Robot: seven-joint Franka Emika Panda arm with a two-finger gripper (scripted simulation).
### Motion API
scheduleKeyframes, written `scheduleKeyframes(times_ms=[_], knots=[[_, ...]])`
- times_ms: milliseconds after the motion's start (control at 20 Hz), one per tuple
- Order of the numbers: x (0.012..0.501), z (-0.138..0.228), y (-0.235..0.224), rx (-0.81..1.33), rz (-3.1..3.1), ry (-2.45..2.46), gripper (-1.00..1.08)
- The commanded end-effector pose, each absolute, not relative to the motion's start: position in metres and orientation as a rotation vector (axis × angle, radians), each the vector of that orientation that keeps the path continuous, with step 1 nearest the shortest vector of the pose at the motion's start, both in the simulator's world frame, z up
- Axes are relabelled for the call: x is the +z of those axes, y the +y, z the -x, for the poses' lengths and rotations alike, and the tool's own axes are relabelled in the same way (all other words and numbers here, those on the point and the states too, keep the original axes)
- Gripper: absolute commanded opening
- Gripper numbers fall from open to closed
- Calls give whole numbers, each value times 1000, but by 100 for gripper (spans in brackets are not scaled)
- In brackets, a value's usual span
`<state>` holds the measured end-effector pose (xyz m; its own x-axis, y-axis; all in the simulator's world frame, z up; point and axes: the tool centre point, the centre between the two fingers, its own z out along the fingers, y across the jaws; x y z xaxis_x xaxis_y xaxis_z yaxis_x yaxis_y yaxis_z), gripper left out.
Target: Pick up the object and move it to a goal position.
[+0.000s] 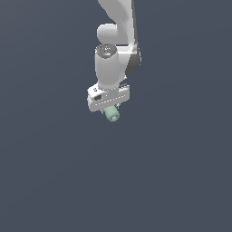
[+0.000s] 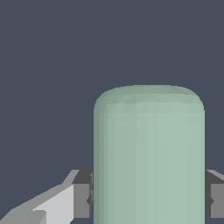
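So here's the setup: the white arm (image 1: 111, 50) hangs down over a plain dark slate floor (image 1: 50, 172), and the gripper (image 1: 110, 108) at its end has the object (image 1: 112, 113) pinched between its jaws. In the wrist view you can see a dark finger pad (image 2: 82, 200) pressed against one flank of the mint-green cylinder, and another pad touching the opposite flank, so the jaws are spread wide around it, nearly fully open.

The key relation: the object sits right in the hand, poking out past the fingertips, with its long axis running roughly crosswise to the direction the fingers point. In the exterior view its flat round end faces down and a bit toward the exterior view's right. I can't tell for sure whether it's lifted clear of the floor; no shadow or contact shows.

Nothing else is around the hand. No marker for the goal shows up in either view, so my guess is the grab is done and the carry is what's left. Main risk looks like the cylinder slipping, since only its upper part is clamped.
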<state>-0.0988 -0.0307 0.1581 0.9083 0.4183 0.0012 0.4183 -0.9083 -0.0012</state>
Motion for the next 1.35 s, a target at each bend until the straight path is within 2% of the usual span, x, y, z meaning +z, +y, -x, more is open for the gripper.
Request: scheduleKeyframes(times_ms=[0, 700, 1000, 1300], knots=[[179, 104, -55, -3, 3065, -673, -100], [277, 120, -173, -1, 3067, -673, -100], [294, 121, -194, 0, 3069, -673, -100], [294, 119, -195, 0, 3069, -673, -100]])
